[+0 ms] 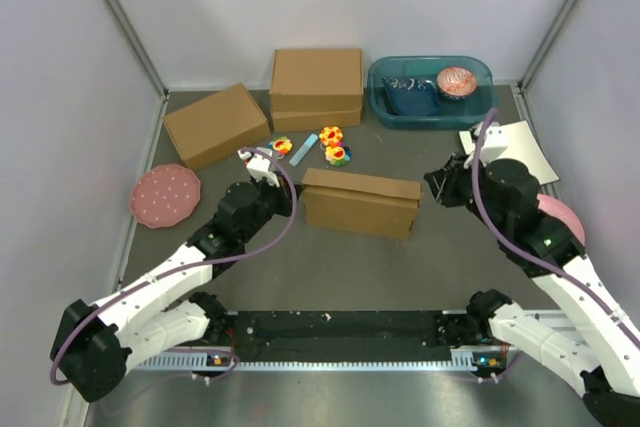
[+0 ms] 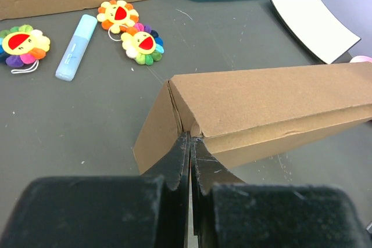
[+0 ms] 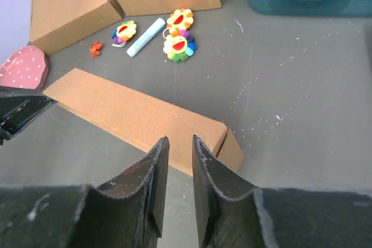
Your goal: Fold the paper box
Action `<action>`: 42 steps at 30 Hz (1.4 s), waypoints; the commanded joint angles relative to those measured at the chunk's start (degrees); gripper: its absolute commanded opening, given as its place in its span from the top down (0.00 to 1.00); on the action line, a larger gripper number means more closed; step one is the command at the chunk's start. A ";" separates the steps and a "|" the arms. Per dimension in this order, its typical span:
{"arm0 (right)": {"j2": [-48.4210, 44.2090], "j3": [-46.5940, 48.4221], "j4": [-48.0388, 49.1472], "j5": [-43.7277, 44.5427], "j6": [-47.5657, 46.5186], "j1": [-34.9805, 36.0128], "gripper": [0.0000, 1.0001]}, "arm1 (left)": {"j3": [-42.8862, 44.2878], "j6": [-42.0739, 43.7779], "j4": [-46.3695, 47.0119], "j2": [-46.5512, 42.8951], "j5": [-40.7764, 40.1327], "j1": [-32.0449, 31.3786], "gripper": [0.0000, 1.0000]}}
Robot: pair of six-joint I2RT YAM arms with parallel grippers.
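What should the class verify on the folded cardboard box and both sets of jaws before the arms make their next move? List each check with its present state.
1. The paper box lies closed, lid fully down: not yet, its front edge is a little raised.
2. Its end tabs fully tucked: cannot tell.
3. The left jaws are shut at the box's left corner: ok.
4. Whether the left jaws pinch cardboard: cannot tell.
5. The right jaws stand parted, nothing between them: ok.
6. The flower toys and blue tube lie apart from the box: ok.
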 commanded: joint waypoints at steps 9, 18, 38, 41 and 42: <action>4.30 -12.52 6.05 -0.89 1.97 0.45 1.00 | -0.73 -2.30 -15.10 1.86 1.57 -0.26 0.99; 3.76 -16.83 7.37 -0.01 3.30 0.45 1.00 | 7.79 1.38 -22.75 -6.49 -3.08 -0.34 0.76; 4.21 -16.30 7.11 -0.89 2.33 0.45 1.00 | 18.10 2.18 -13.18 4.67 3.41 0.54 0.89; 4.12 -17.01 7.11 -1.33 2.50 0.45 1.00 | 12.39 0.69 -12.83 5.90 7.19 0.54 0.92; 4.03 -17.18 7.02 -1.42 2.59 0.53 1.00 | 10.98 -0.27 -13.01 6.25 6.58 0.54 0.92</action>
